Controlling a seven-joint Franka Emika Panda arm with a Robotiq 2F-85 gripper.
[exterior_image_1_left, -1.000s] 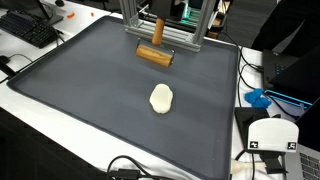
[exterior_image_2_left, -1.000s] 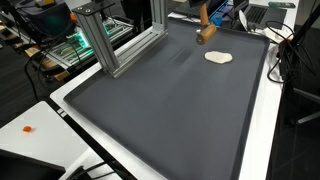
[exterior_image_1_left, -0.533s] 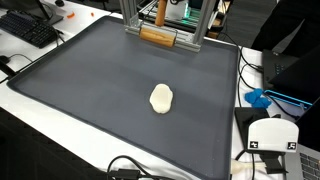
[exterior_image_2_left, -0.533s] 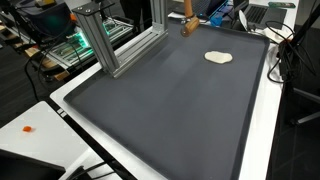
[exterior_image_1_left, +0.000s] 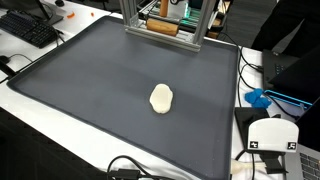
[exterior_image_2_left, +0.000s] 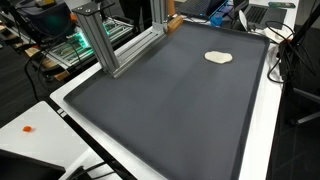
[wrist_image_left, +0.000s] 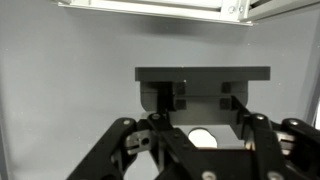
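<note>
Black linkage of gripper (wrist_image_left: 200, 100) fills the bottom of the wrist view, jaws drawn in and pinching wooden piece (exterior_image_1_left: 160, 27). Not visible there, only a black gripper attachment as a dark bar across the fingertips. Pale oval (wrist_image_left: 202, 137) glimpsed through the linkage, too hidden to name.

Wooden piece (exterior_image_2_left: 172, 22) sits in both exterior views at the far edge of dark grey mat (exterior_image_1_left: 90, 80), right at aluminium frame (exterior_image_1_left: 196, 30) and partly hidden behind a frame post. Looks raised off the mat. Cannot tell if touching the frame.

White lump (exterior_image_1_left: 161, 97) lies flat on the mat, well apart from the wooden piece, nothing touching it. Also seen toward one side rim (exterior_image_2_left: 218, 57).

Edges:
- Far side closed off by the frame and its uprights (exterior_image_2_left: 100, 40), tight there.
- Raised rim all round the mat.
- Keyboard (exterior_image_1_left: 30, 28) beyond one far corner.
- Blue item (exterior_image_1_left: 258, 98) and white device (exterior_image_1_left: 272, 135) with a printed marker just outside one side rim.
- Cables (exterior_image_1_left: 130, 170) against the near rim.
- Green-lit rack (exterior_image_2_left: 60, 50) beside the frame, off the mat.
- Small orange bit (exterior_image_2_left: 28, 129) on the white table outside the near corner.

Open room: wide bare stretch of mat from the lump to the near rim and across to the keyboard side.
</note>
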